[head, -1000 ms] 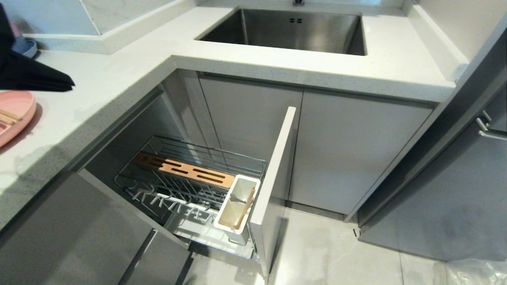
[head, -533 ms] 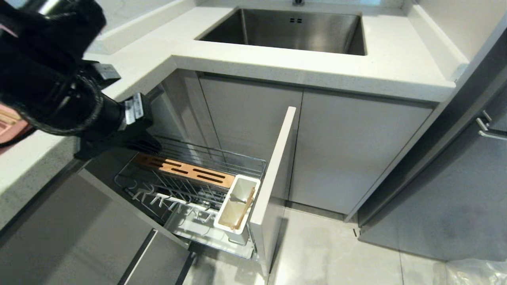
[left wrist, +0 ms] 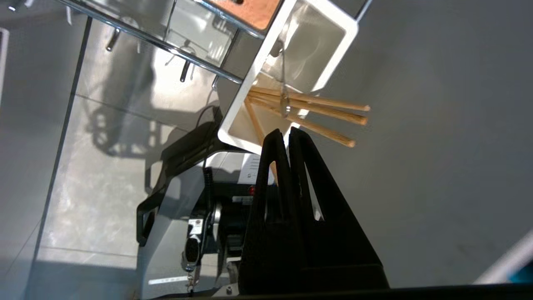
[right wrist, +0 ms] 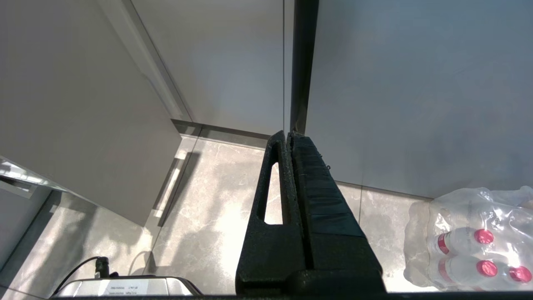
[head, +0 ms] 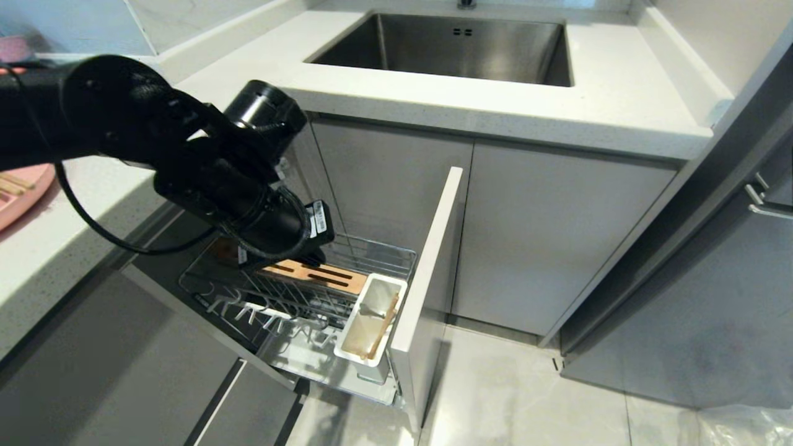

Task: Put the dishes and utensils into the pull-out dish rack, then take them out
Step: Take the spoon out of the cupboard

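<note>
While the pull-out dish rack (head: 297, 291) is standing open below the counter (head: 384, 93), the left gripper (left wrist: 287, 132) is hanging over it with its fingers pressed together and holding nothing. Just ahead of its fingertips, the white cutlery caddy (left wrist: 308, 50) is sitting at the rack's front end, with the wooden chopsticks (left wrist: 308, 109) leaning out over its rim and the metal spoon (left wrist: 284, 104) standing among them. Beneath the wrist, the slotted wooden strip (head: 316, 276) is lying across the wire basket. Close beside the arm, the pink plate (head: 21, 186) is resting on the counter. The right gripper (right wrist: 289, 135) is hanging near the floor, fingers together, beside a pack of water bottles (right wrist: 470, 241).
</note>
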